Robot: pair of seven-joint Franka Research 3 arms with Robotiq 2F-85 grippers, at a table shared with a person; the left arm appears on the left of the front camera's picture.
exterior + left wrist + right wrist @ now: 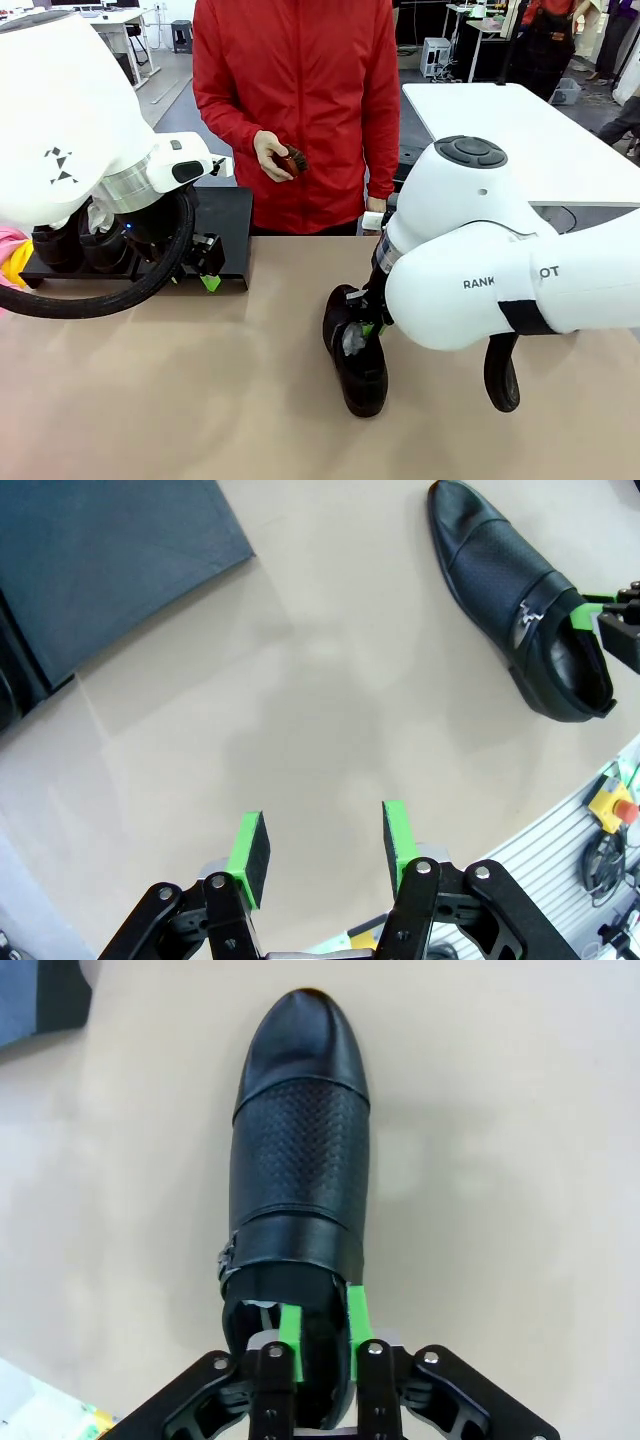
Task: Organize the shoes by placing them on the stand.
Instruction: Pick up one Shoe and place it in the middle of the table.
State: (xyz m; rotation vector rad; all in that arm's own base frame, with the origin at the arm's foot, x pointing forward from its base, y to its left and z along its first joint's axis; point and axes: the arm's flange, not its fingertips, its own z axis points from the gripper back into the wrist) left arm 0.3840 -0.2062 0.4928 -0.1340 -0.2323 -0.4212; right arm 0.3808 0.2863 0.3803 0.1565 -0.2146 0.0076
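left fingers (252, 858) apart, empty, over counter (330, 680) | right fingers (291, 1327) straddle heel rim of shoe (300, 1160), mid-counter | clamping: cannot tell

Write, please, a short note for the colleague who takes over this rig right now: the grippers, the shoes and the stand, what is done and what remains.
Left gripper: open and empty, above the table near the stand.
Right gripper: its pads straddle the side wall of the shoe on the table, at the heel opening. I cannot tell if they clamp it.
Done: shoes on the stand at its left end, partly hidden by the left arm; number unclear.
Left: bring the shoe on the table to the free part of the stand.
The person's hand holds a brush.
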